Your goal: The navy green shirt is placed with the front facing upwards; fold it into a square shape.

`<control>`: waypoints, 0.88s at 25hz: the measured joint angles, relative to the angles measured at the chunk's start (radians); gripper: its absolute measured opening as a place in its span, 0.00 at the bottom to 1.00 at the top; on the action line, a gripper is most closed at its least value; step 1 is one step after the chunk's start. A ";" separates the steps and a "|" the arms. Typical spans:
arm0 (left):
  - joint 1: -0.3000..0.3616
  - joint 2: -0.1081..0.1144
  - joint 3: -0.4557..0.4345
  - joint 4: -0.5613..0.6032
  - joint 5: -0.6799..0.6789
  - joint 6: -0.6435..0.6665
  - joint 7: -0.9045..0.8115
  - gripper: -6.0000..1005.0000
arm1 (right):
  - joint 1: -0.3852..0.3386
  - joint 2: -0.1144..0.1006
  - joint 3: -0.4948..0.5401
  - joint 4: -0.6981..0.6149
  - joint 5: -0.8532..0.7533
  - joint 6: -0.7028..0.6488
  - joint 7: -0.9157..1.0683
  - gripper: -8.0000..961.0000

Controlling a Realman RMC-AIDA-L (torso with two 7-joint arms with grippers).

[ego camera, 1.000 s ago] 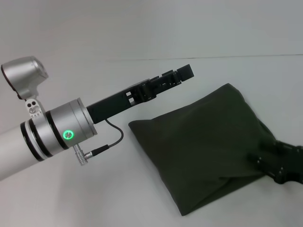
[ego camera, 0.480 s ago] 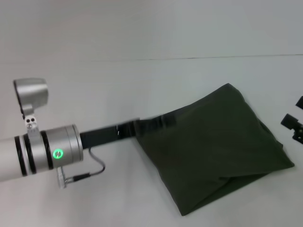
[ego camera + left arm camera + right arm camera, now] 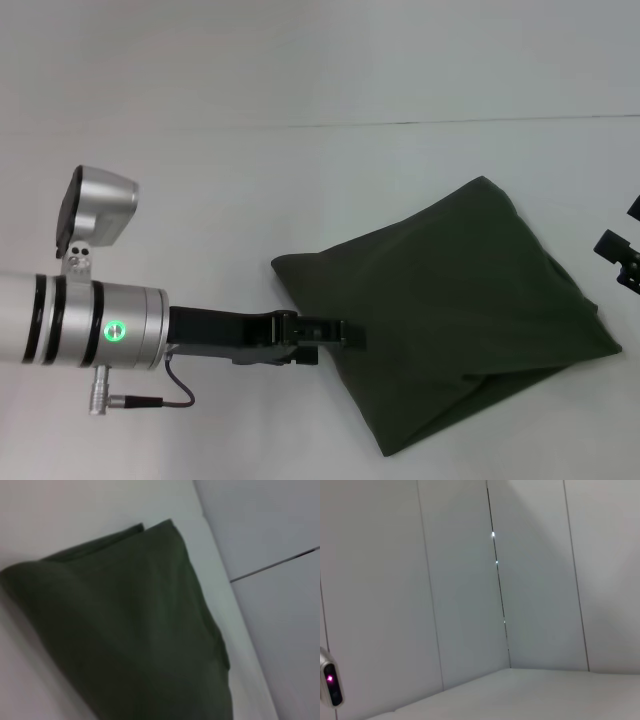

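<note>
Since the navy green shirt (image 3: 445, 310) already lies folded near-square on the table (image 3: 200, 180), I read left gripper (image 3: 345, 334), fingers open at its left edge, as tidying; right gripper (image 3: 622, 255) is parked at far right, state unclear.

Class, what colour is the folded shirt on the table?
Dark olive green, plain; the shirt shows best in the head view.

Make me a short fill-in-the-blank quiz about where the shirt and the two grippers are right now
1. The green shirt lies folded on the ____ table.
2. The left gripper is at the shirt's ____ edge.
3. The right gripper is off the shirt, at the ____ border of the head view.

Missing words: white; left; right
</note>
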 joint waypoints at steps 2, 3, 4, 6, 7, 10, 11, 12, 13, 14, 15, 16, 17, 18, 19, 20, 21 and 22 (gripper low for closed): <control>-0.013 0.000 0.000 0.003 0.024 -0.004 -0.022 0.96 | 0.003 0.000 0.000 0.000 0.000 0.000 -0.001 0.77; -0.022 0.000 0.000 -0.002 0.030 -0.010 -0.028 0.96 | 0.004 0.000 0.000 0.000 0.000 0.001 -0.001 0.77; -0.030 0.000 -0.001 -0.009 0.034 -0.017 -0.031 0.96 | 0.005 0.000 0.001 0.000 0.000 0.002 -0.002 0.77; -0.048 0.000 0.002 -0.033 0.036 -0.037 -0.034 0.96 | 0.007 0.000 0.001 0.000 0.000 0.002 -0.003 0.77; -0.054 0.000 0.002 -0.045 0.037 -0.046 -0.035 0.96 | 0.008 0.000 0.001 0.000 0.000 0.002 -0.003 0.77; -0.070 0.001 0.001 -0.083 0.038 -0.080 -0.039 0.96 | 0.008 -0.001 0.001 0.000 0.000 0.002 -0.004 0.77; -0.074 0.002 -0.001 -0.096 0.038 -0.088 -0.042 0.96 | 0.008 -0.002 0.001 0.000 0.001 0.003 -0.004 0.77; -0.077 0.003 -0.003 -0.108 0.038 -0.095 -0.046 0.96 | 0.009 -0.002 0.001 0.000 0.001 0.003 -0.005 0.77; -0.080 0.005 -0.004 -0.116 0.039 -0.102 -0.053 0.96 | 0.009 -0.003 0.001 0.000 0.002 0.004 -0.005 0.77; -0.080 0.005 -0.004 -0.118 0.039 -0.106 -0.060 0.96 | 0.010 -0.004 0.001 0.000 0.004 0.005 -0.005 0.77; -0.080 0.006 -0.004 -0.120 0.039 -0.110 -0.067 0.96 | 0.011 -0.004 0.001 0.000 0.005 0.005 -0.005 0.77; -0.077 0.006 -0.003 -0.122 0.039 -0.114 -0.074 0.96 | 0.012 -0.005 0.001 0.000 0.006 0.005 -0.005 0.77; -0.076 0.006 -0.002 -0.124 0.039 -0.117 -0.077 0.96 | 0.014 -0.005 0.001 0.000 0.007 0.005 -0.005 0.77; -0.075 0.006 -0.001 -0.128 0.039 -0.118 -0.079 0.96 | 0.015 -0.005 0.001 0.000 0.007 0.005 -0.005 0.77; -0.077 0.006 0.001 -0.135 0.041 -0.119 -0.082 0.96 | 0.016 -0.005 0.001 0.000 0.007 0.005 -0.005 0.77; -0.080 0.006 0.002 -0.142 0.044 -0.120 -0.084 0.96 | 0.018 -0.005 0.001 0.000 0.007 0.006 -0.005 0.77; -0.085 0.006 0.003 -0.153 0.051 -0.121 -0.087 0.96 | 0.018 -0.005 0.001 0.000 0.007 0.005 -0.005 0.77; -0.090 0.005 0.003 -0.164 0.058 -0.122 -0.089 0.96 | 0.019 -0.005 0.001 0.000 0.007 0.006 -0.005 0.77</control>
